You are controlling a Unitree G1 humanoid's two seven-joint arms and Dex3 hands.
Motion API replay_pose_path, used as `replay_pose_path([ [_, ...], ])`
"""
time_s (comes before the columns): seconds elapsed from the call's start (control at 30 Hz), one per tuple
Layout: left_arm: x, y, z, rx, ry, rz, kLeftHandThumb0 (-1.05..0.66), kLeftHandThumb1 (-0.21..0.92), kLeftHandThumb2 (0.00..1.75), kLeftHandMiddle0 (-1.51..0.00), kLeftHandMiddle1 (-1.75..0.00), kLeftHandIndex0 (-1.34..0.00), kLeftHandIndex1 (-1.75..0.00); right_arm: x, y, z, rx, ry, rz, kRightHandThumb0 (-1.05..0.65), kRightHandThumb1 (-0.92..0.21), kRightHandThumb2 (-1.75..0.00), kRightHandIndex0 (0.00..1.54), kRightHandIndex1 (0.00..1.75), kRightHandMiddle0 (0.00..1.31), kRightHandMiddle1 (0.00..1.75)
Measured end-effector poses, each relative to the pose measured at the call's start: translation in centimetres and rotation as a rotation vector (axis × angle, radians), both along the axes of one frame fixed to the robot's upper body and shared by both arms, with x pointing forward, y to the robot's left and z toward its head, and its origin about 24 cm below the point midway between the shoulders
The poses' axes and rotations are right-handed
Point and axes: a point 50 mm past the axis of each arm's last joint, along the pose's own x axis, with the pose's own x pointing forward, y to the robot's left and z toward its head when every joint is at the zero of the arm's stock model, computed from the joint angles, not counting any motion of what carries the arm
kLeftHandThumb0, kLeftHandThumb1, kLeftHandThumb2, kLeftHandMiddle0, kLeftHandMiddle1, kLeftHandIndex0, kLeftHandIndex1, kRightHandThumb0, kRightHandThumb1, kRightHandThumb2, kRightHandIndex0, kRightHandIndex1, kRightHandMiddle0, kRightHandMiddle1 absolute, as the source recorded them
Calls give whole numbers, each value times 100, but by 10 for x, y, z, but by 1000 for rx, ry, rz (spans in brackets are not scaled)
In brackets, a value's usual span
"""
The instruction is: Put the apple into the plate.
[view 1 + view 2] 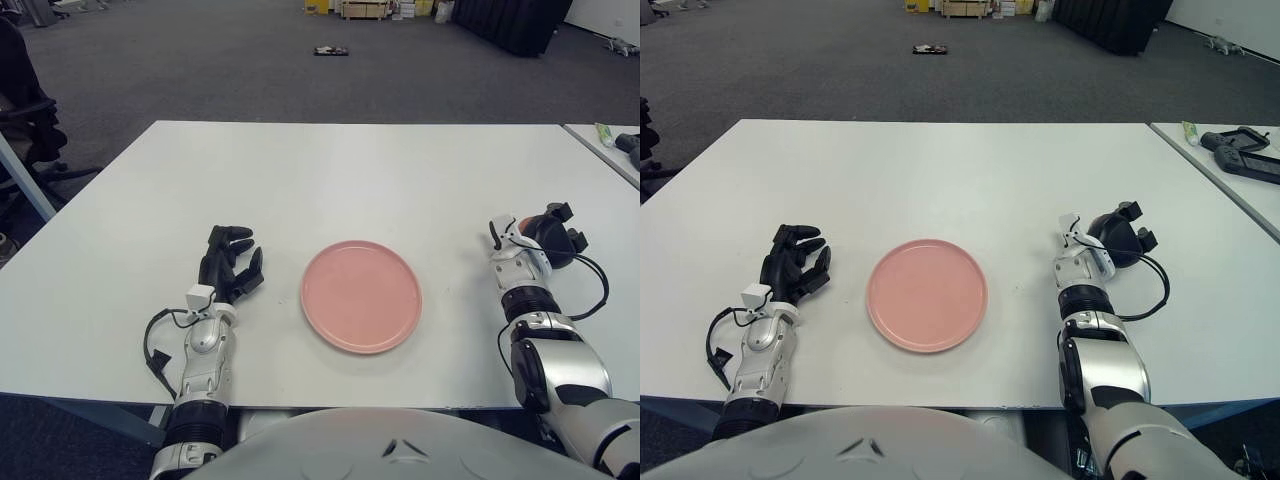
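I count one plate, pink, lying flat on the white table between my two hands, with nothing on it. My left hand shows just to the plate's left, palm facing inward, its dark fingers spread and relaxed, gripping nothing. My right hand shows well to the plate's right, and its fingers are still open around something. In the left eye view I catch a sliver of red between the white wrist housing and the dark fingers, which I take for the one apple, though most of it is hidden. I see no other apple on the table. A second table stands off to the right, carrying two dark handheld devices and one small green-and-white tube. On the carpet far beyond lies one dark object, too small for me to identify.
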Motion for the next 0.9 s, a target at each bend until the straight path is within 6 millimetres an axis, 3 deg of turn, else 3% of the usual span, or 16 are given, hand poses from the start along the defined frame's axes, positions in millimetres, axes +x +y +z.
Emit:
replay_pose_path([
  [0.03,0,0,0,0,0,0,0,66,80,-47,-142,-29,-175,0,0,0,2,0,1,-64,-32,-101,0,57,0,86],
  [0.17,-2,1,-1,-1,3,2,0,66,80,-48,-141,-28,-175,2,1,-1,21,-5,1,-66,-28,-107,0,97,0,128],
  [0.23,-2,1,0,0,0,3,0,67,78,-49,-140,-27,-175,2,2,-1,30,-5,0,-60,-30,-109,4,114,17,142],
  [0.27,-2,1,0,1,-1,3,0,68,77,-49,-140,-27,-175,2,2,-2,34,-7,1,-54,-35,-108,8,124,33,148],
  [0.4,-4,2,1,3,-2,6,0,69,75,-49,-138,-27,-175,1,1,-4,40,-9,-2,-47,-37,-111,19,144,58,157],
  [0.53,-4,2,1,3,-1,8,0,69,74,-49,-137,-27,-175,0,0,-5,55,-23,-20,-47,-35,-117,24,159,63,161],
  [0.6,-5,2,1,3,0,9,0,69,74,-49,-137,-27,-175,0,-1,-5,66,-30,-31,-20,-33,-123,31,168,67,160],
  [0.73,-5,3,1,3,3,12,0,70,73,-49,-136,-27,-175,0,-3,-4,73,-37,-45,-6,-29,-126,40,173,76,147],
  [0.9,-5,4,1,4,4,15,0,70,73,-50,-136,-26,-175,0,-4,-3,79,-43,-57,-1,-25,-126,49,174,84,130],
])
